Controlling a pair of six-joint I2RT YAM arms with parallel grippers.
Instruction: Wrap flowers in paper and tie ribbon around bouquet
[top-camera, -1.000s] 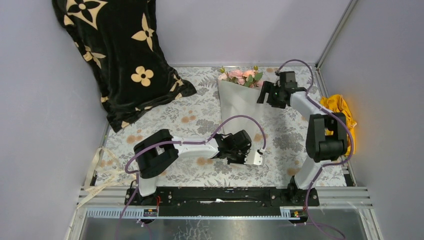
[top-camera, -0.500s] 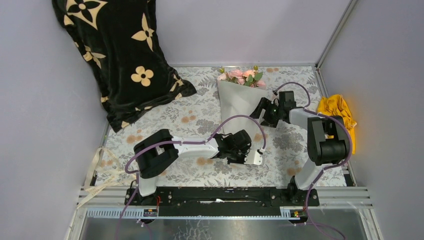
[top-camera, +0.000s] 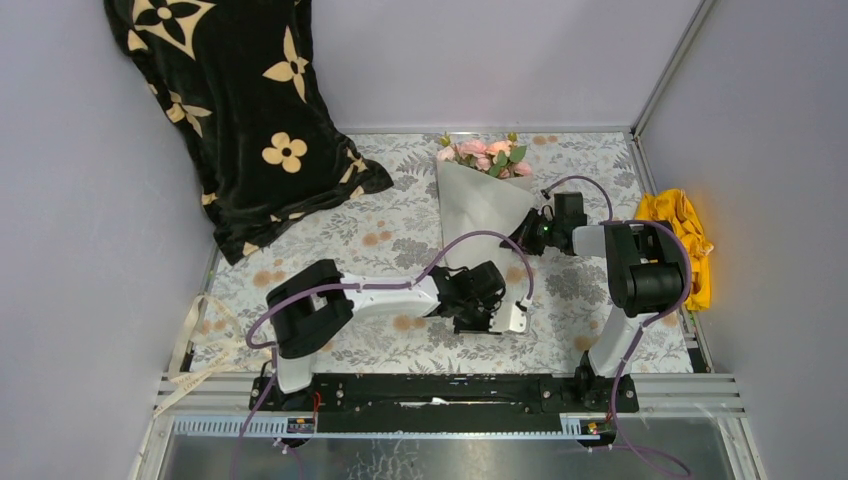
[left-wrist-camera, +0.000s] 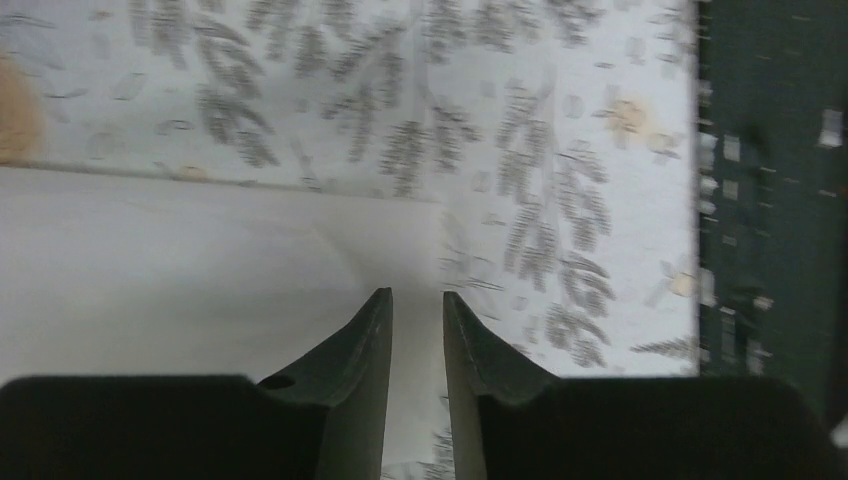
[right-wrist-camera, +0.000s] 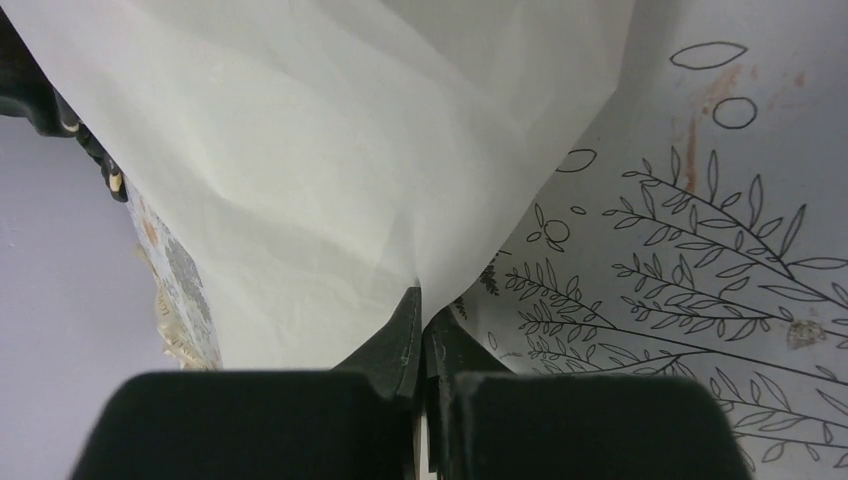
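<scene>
Flowers (top-camera: 485, 153) are seen at 12 o'clock on the tablecloth (top-camera: 400, 225), heads sticking out of the paper (top-camera: 478, 205) cone, which tapers toward 6 o'clock. The cone's 3 o'clock edge is pinched by the right gripper (right-wrist-camera: 421, 295), jaws clenched on the paper. The left gripper (left-wrist-camera: 417, 298) is held at the cone's 6 o'clock tip, jaws narrowly parted, nothing seen between them. Ribbon (top-camera: 183, 340) is seen at 8 o'clock, well apart.

Pink roses (top-camera: 485, 152) poke from the white paper (top-camera: 478, 205) cone (lying flat, blooms toward the far edge).
</scene>
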